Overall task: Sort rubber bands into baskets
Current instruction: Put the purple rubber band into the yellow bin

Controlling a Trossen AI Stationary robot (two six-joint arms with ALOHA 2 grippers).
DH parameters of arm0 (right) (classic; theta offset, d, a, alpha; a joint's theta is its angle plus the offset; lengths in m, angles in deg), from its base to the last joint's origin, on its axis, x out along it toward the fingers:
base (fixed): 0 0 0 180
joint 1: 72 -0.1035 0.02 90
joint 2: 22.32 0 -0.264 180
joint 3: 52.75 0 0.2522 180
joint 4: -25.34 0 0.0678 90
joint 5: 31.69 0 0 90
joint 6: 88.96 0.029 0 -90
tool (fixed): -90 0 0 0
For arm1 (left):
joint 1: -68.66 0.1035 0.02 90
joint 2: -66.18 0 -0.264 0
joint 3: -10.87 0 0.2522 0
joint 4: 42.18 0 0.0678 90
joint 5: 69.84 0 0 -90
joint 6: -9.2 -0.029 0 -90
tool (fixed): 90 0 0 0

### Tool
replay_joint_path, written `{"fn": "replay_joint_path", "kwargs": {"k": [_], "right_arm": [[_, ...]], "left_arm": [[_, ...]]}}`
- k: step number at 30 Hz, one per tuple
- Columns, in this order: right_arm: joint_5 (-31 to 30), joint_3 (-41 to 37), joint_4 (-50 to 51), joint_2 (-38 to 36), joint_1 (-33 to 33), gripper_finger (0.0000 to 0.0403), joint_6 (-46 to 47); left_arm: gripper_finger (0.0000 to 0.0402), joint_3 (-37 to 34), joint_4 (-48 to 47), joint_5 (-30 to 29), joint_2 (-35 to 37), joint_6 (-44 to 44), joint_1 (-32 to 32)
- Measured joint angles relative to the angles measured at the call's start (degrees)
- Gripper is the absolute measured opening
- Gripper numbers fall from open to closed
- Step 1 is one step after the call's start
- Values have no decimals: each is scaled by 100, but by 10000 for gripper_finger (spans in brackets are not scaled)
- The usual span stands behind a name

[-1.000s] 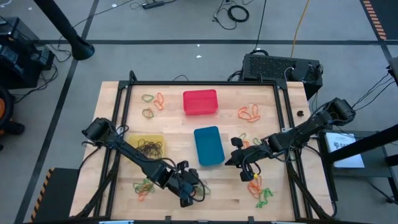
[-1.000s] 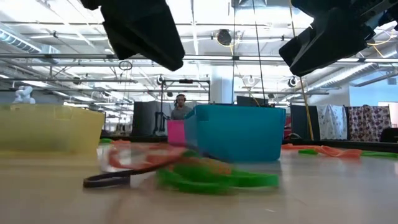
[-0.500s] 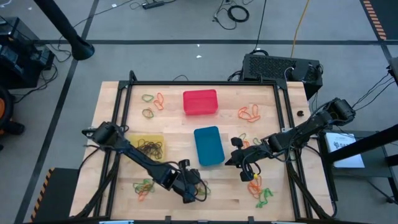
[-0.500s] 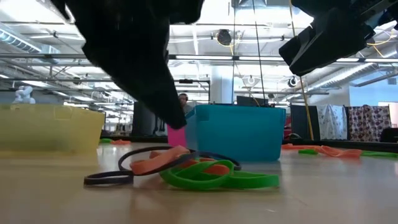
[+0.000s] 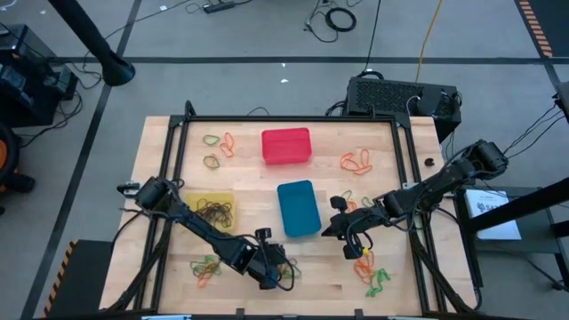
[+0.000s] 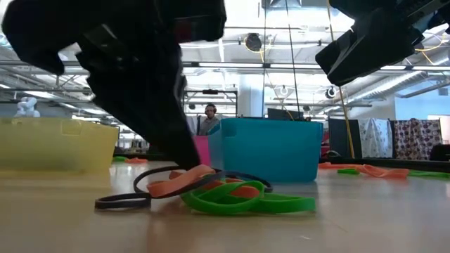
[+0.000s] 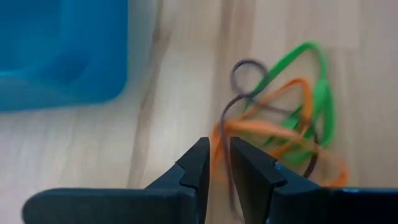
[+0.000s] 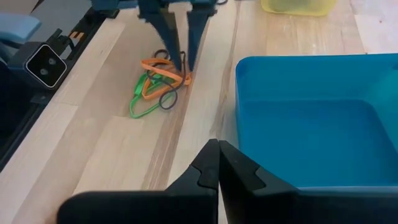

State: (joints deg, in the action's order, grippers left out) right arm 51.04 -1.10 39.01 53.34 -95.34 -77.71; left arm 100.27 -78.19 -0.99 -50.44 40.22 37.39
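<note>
So the left gripper (image 7: 219, 163) is down at a little tangle of rubber bands (image 5: 286, 267) near the bottom centre of the high view, just below the blue basket (image 5: 298, 209) — thin loops in orange, green and dark brown, all knotted together. Its jaws are only slightly apart, straddling an orange and a dark strand. The right gripper (image 8: 217, 163), jaws shut on nothing, hovers right of the blue basket. The yellow basket (image 5: 210, 210) at left holds dark bands; the red basket (image 5: 286, 146) sits top centre of the desk (image 5: 258, 182).
</note>
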Motion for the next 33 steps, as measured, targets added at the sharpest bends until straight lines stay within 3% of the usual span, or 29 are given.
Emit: {"fn": "replay_joint_path", "kwargs": {"k": [19, 26, 33], "right_arm": [[0, -2, -20, 0, 0, 0, -16], [0, -2, -26, 0, 0, 0, -21], [0, -2, -28, 0, 0, 0, -23]], "left_arm": [[69, 133, -103, 218, -108, -116, 88], [9, 227, -97, 249, -101, -289, 114], [4, 223, -195, 207, 17, -293, 137]]}}
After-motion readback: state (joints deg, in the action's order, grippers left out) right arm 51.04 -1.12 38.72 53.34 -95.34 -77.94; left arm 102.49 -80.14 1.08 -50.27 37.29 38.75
